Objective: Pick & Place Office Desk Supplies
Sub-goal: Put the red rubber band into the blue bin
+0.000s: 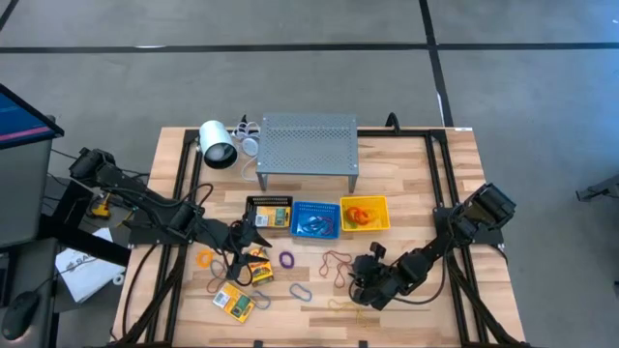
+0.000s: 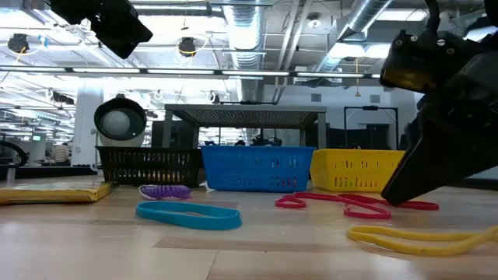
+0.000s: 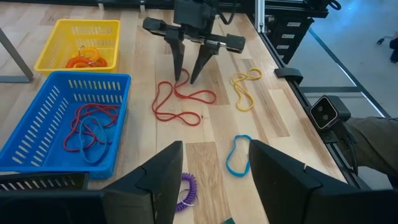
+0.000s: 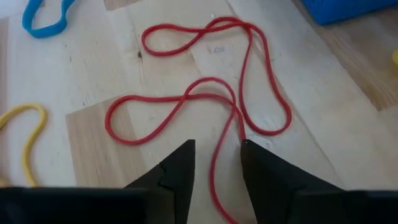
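You are working in a robotics lab or test hall, not an office. The low view looks past the wooden table into a large industrial room: exposed silver ducts, pipes and rows of ceiling lights overhead. From above, you see a bare grey concrete floor marked with dark lines, a black frame bolted along the table's edge, and a monitor on a stand beside it. A small camera sits clamped at the table's rim.
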Tool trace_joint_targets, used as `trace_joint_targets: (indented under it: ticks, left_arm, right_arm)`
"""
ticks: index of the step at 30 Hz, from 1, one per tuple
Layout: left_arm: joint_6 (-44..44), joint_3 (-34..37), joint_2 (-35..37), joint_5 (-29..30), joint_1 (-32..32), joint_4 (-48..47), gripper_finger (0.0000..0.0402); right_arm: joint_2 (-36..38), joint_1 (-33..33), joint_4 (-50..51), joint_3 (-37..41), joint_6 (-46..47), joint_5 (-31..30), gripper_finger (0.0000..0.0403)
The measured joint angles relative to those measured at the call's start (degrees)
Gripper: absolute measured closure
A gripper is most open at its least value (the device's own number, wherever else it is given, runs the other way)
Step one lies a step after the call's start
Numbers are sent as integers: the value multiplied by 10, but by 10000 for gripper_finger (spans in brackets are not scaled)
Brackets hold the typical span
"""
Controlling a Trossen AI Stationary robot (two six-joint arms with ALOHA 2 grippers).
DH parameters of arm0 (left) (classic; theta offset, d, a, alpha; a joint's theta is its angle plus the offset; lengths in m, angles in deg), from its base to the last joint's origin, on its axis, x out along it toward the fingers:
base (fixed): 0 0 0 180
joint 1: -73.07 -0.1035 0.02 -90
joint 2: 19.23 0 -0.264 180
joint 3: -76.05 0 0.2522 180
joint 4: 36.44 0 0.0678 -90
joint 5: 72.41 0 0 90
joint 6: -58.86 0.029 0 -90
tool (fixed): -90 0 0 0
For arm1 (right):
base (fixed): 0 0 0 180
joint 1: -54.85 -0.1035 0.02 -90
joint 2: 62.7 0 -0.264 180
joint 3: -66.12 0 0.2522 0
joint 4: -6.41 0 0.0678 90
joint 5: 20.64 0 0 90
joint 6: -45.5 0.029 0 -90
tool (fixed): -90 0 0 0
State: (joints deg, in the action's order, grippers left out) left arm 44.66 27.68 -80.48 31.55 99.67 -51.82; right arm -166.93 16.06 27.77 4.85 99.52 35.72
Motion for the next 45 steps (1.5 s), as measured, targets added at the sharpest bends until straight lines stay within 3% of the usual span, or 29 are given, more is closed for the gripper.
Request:
trace_joint_targets:
  ticks: [14,24,27,45]
  left_arm:
    - [0,0,0,0,0,0,221]
    - [-2,0,0,-3,0,0,221]
    - [-2,0,0,-3,0,0,221]
    - [-2,0,0,0,0,0,221]
  right_arm:
    - [2,8,12,-1,2,38,294]
    - [1,12,12,-1,5,63,394]
    - [1,12,8,-1,4,64,396]
    - [-2,28,-206,1,-177,60,402]
